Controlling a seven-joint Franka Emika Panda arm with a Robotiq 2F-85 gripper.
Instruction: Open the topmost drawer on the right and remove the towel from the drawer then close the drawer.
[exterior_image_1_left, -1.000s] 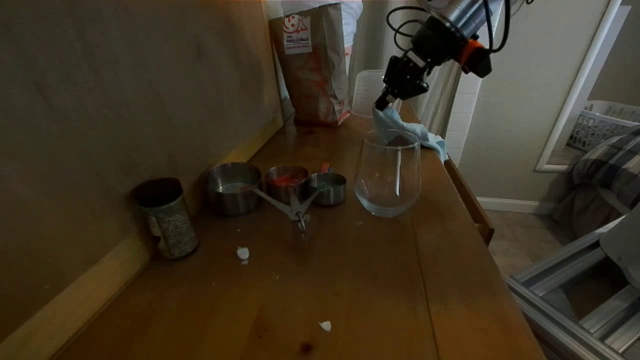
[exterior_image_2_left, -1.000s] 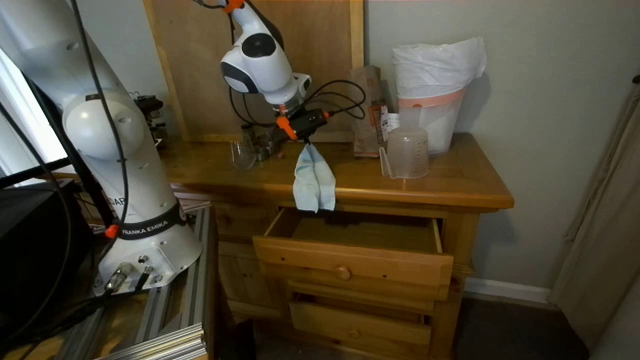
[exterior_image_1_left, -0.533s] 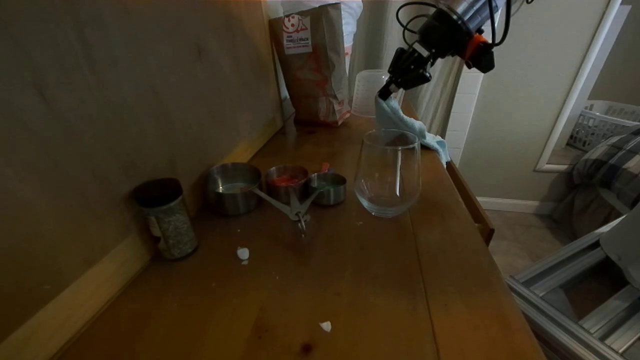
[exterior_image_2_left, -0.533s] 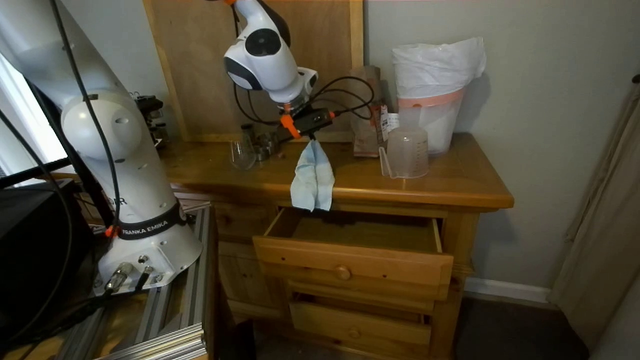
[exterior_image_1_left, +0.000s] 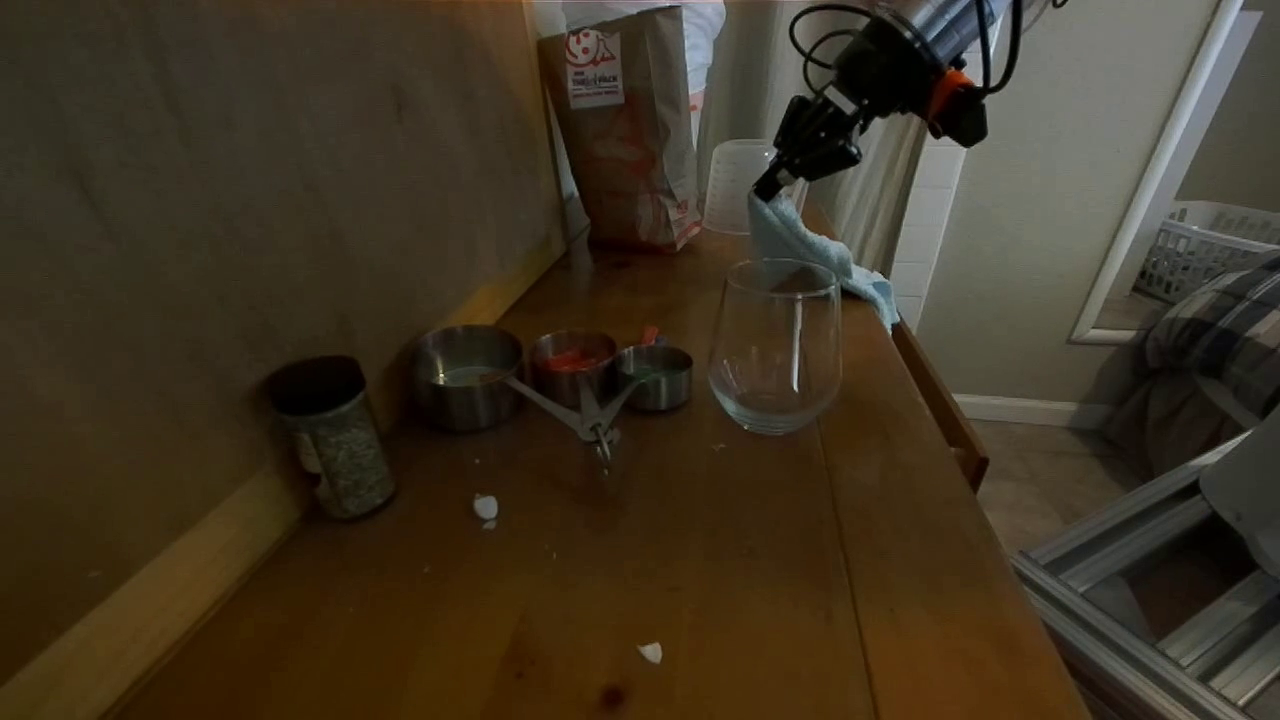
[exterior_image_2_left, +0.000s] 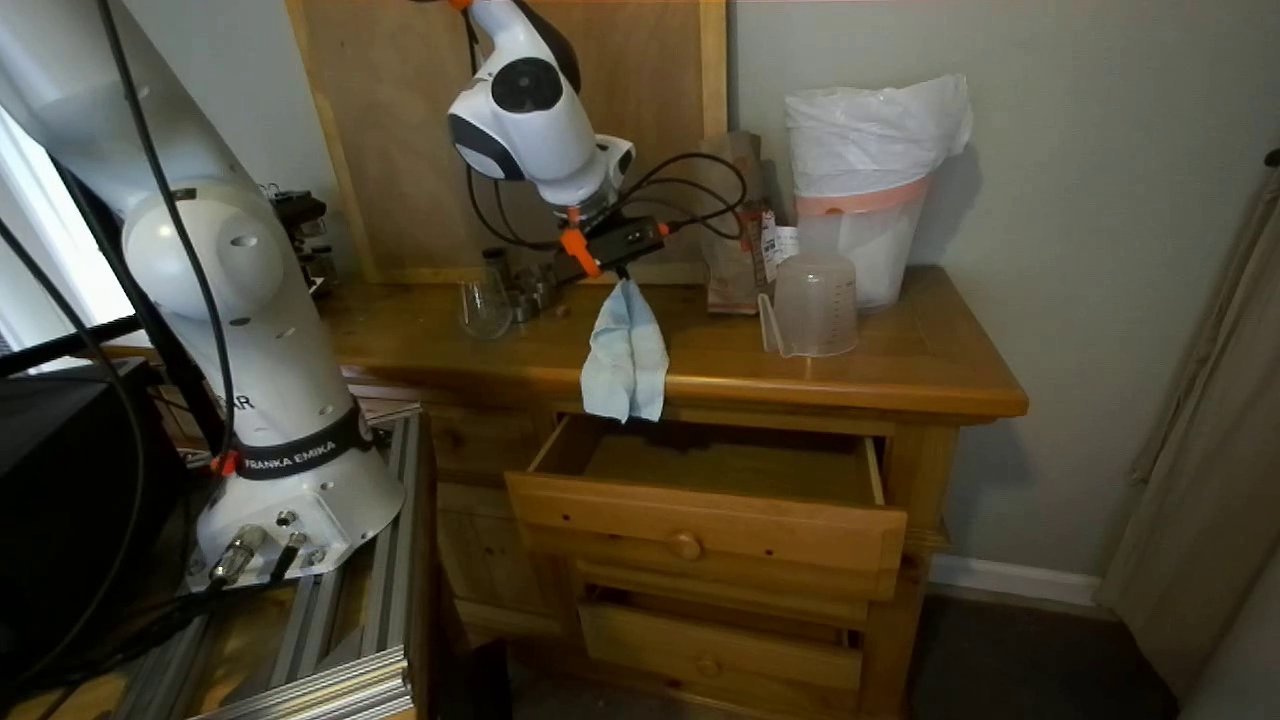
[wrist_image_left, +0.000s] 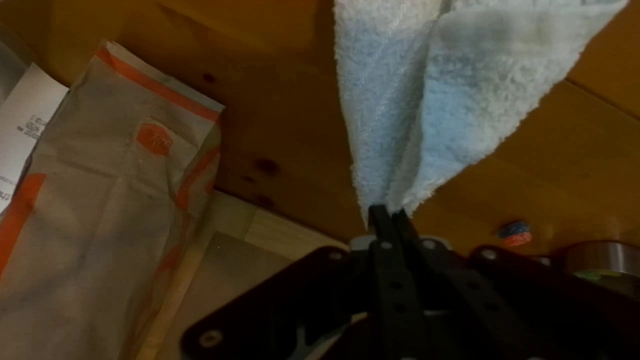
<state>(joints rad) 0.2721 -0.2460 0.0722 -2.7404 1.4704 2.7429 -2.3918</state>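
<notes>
Gripper (wrist_image_left: 389, 212) sits slightly higher than a second ago, fingertips (wrist_image_left: 383, 231) pinching one end of the towel (wrist_image_left: 390, 110). Its lower end trails past the front edge of the countertop (exterior_image_2_left: 720, 350), apparently free of the open drawer (exterior_image_2_left: 720, 525). Removal looks nearly done; setting the towel down and closing the drawer should remain.

The towel (exterior_image_2_left: 627, 365) is pale blue blending into white, the gripper (wrist_image_left: 390, 214) black, the drawer (exterior_image_2_left: 615, 512) honey-brown, and the table (exterior_image_1_left: 700, 560) a deeper orange-brown with dark knots (exterior_image_1_left: 613, 695). Red-orange print (wrist_image_left: 154, 138) marks the brown paper bag (exterior_image_1_left: 615, 150), while plaid fabric (exterior_image_1_left: 1215, 315) is banded in dark and pale grey.
</notes>
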